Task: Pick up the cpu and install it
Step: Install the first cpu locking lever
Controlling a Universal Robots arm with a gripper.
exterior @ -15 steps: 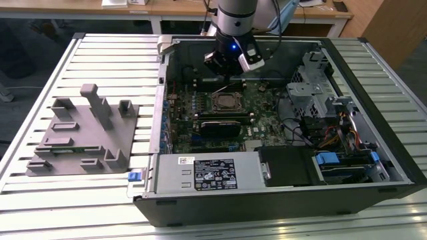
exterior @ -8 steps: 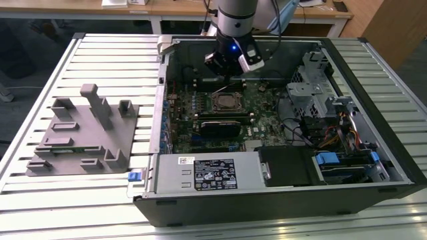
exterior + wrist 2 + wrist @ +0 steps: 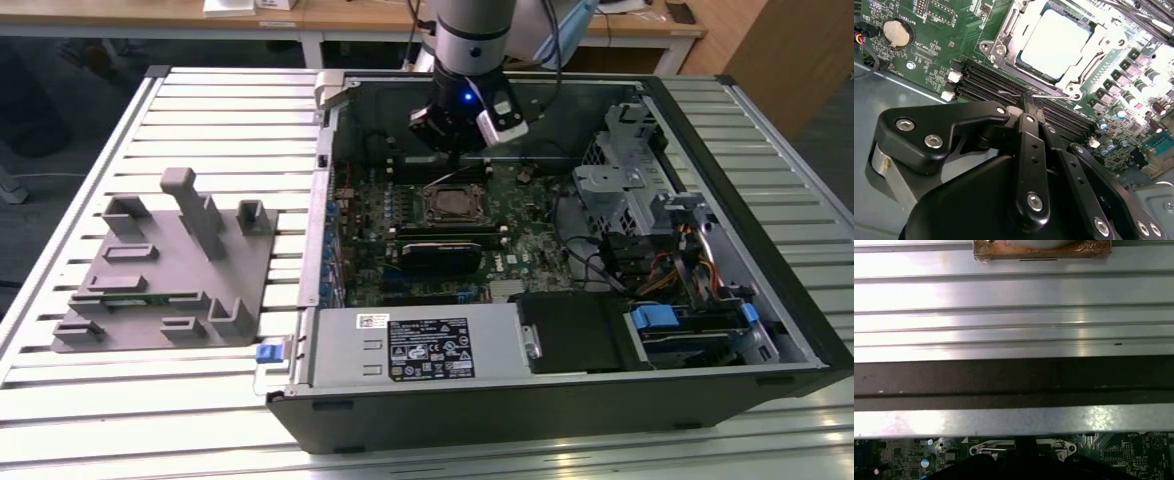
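Open PC case (image 3: 747,300) lay on a slatted aluminium table (image 3: 200,100). Arm hung inside the case, gripper (image 3: 461,150) above the motherboard (image 3: 534,240), just beyond the socket.

In the second wrist view, gripper (image 3: 1026,97) fingers were drawn together with nothing held, tips close over the RAM slots (image 3: 989,82) beside the socket frame (image 3: 1004,45). The cpu (image 3: 1054,42), pale metal top up, sat in the socket, frame unlatched around it. Coin cell battery (image 3: 895,31) lay well apart.

Grey plastic fixture (image 3: 167,265) stood on the table toward the exterior view's left.
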